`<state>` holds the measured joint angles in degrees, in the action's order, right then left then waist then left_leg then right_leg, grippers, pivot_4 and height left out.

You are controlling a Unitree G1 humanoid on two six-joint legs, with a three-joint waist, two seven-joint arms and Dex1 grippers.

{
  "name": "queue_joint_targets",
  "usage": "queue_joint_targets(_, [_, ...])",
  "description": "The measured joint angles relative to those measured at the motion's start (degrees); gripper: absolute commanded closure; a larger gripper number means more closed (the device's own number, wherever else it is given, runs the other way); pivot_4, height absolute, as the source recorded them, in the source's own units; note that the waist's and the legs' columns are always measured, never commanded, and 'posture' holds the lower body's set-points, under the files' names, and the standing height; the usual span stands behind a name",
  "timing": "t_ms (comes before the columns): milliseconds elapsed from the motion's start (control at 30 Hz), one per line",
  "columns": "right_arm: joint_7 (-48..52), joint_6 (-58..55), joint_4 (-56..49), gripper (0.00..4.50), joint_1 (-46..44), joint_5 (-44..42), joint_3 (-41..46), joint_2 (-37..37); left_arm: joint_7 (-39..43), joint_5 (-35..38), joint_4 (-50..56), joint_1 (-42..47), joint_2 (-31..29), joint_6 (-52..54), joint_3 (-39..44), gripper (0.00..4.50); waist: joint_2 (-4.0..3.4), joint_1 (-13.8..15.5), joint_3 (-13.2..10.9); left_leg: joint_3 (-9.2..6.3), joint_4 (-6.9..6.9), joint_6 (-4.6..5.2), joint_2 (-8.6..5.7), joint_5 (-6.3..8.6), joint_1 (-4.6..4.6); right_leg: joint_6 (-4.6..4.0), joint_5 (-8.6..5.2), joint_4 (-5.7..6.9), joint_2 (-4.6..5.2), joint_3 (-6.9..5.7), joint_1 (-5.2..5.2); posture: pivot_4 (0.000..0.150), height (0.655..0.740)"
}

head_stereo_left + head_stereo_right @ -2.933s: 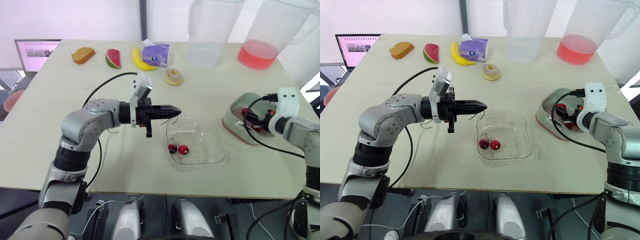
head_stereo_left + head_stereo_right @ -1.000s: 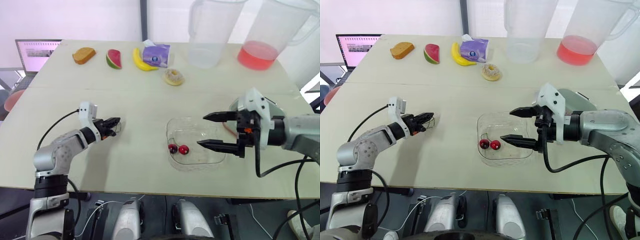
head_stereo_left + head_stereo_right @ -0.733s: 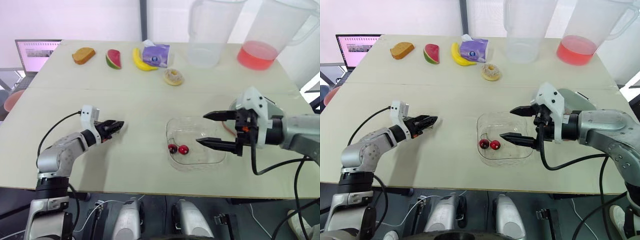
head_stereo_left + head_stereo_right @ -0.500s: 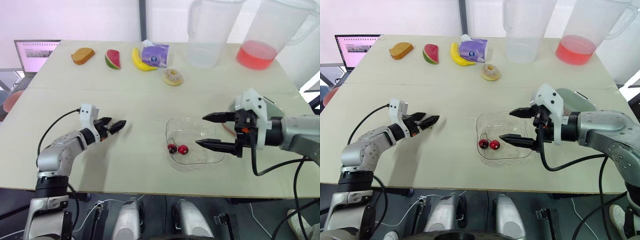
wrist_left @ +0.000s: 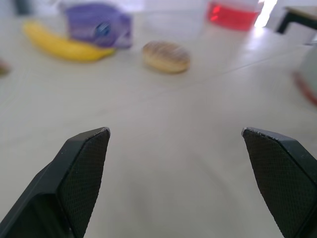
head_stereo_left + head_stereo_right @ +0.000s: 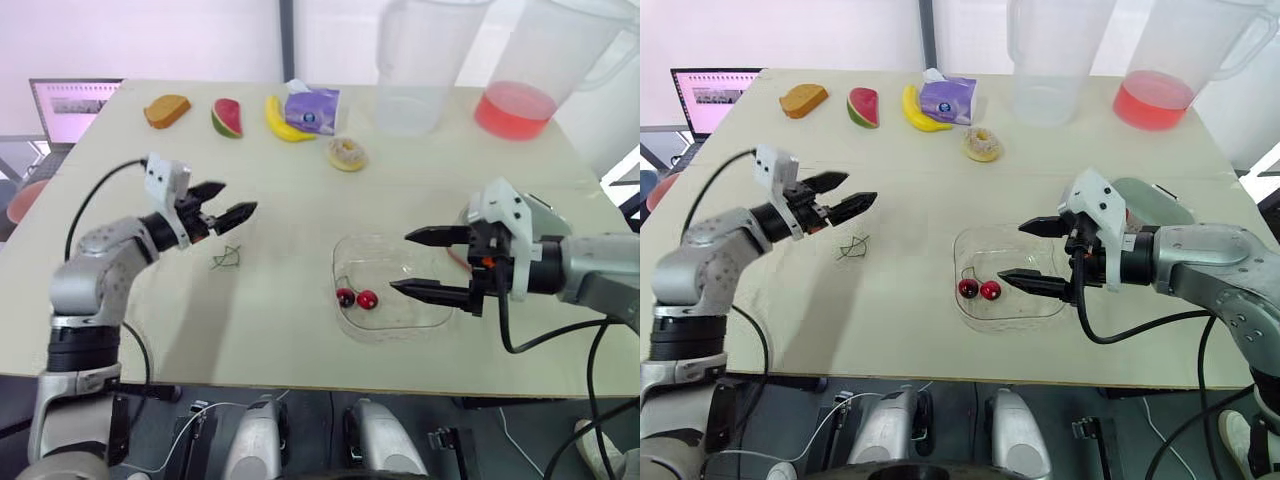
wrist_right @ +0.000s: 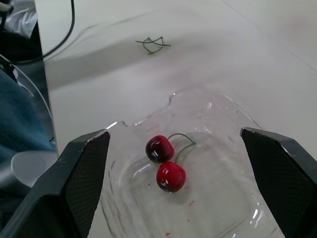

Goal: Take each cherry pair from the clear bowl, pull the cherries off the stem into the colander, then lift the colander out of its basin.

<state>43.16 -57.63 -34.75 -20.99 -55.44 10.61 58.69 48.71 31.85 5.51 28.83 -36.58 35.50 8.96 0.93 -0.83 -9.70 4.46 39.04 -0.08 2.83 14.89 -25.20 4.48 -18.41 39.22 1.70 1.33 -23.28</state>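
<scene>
A cherry pair on one stem lies in the clear bowl, also seen in the right wrist view as cherries. My right gripper hangs open over the bowl's right half, just right of the cherries, holding nothing. The colander in its basin sits behind my right wrist, mostly hidden. My left gripper is open and empty, raised above the table's left side. Bare green stems lie on the table below it.
Along the far edge stand a bread slice, a watermelon slice, a banana, a purple tissue pack, a donut, a clear pitcher and a pitcher of red liquid. A laptop is far left.
My left gripper opened, left the stems on the table, and rose up and back. My right gripper stayed open, rising and moving from the colander to over the bowl.
</scene>
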Motion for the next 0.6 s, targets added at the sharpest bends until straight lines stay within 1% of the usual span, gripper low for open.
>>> queue_joint_targets(100, [-0.1, -0.8, 0.0, 0.0, -0.1, 0.1, 0.0, 0.5, 9.6, 3.0, 7.5, -1.6, -6.3, 1.5, -3.7, 0.02, -0.03, -0.2, 0.0, 0.04, -0.06, -0.02, 0.02, -0.01, 0.08, -0.01, 0.0, 0.02, -0.02, 0.03, 0.01, 0.15, 0.74])
queue_joint_targets(200, [0.0, -1.5, 0.0, 0.0, -0.7, 0.1, -0.5, 1.2, 17.0, 3.2, 10.1, -2.3, -11.3, 0.4, -6.1, 0.02, -0.03, -0.1, 0.0, 0.05, -0.06, -0.04, 0.02, -0.02, 0.1, -0.02, -0.01, 0.02, -0.06, 0.03, 0.01, 0.15, 0.74])
queue_joint_targets(267, [0.2, -2.2, 0.0, 0.0, -1.7, 0.0, -1.1, 1.5, 20.8, 3.5, 10.9, -1.7, -13.2, -0.7, -6.3, 0.02, -0.03, 0.0, 0.0, 0.07, -0.05, -0.03, 0.02, -0.02, 0.1, -0.02, -0.01, 0.01, -0.05, 0.04, 0.02, 0.15, 0.74])
queue_joint_targets(400, [1.1, -3.9, 0.5, 0.0, -4.7, 0.3, -4.2, 1.8, 25.9, 4.9, 11.4, -0.6, -14.9, -1.3, -6.3, 0.02, -0.02, 0.1, 0.0, 0.08, -0.04, 0.0, 0.0, 0.0, 0.09, -0.02, -0.01, 0.0, -0.05, 0.04, 0.02, 0.15, 0.74])
queue_joint_targets(467, [3.3, -4.7, 1.4, 0.0, -7.2, 1.7, -9.0, 3.4, 28.8, 5.0, 11.5, 0.1, -15.2, -2.3, -6.8, 0.02, -0.03, 0.1, 0.0, 0.09, -0.03, 0.0, 0.0, 0.0, 0.09, -0.02, -0.01, -0.01, -0.07, 0.05, 0.0, 0.15, 0.74])
queue_joint_targets(500, [3.8, -4.9, 1.5, 0.0, -7.8, 2.3, -10.1, 3.5, 29.3, 5.0, 11.5, 0.2, -15.2, -2.6, -7.0, 0.02, -0.03, 0.1, 0.0, 0.08, -0.04, 0.0, 0.0, 0.0, 0.09, -0.02, -0.01, -0.01, -0.07, 0.04, 0.0, 0.15, 0.74])
queue_joint_targets(600, [5.3, -6.0, 2.6, 0.0, -13.1, 5.9, -17.7, 2.8, 30.2, 4.9, 11.4, 0.6, -14.7, -3.4, -8.2, 0.02, -0.03, 0.0, 0.0, 0.09, -0.03, 0.01, 0.01, 0.0, 0.08, -0.02, -0.01, 0.01, -0.09, 0.06, -0.03, 0.15, 0.74])
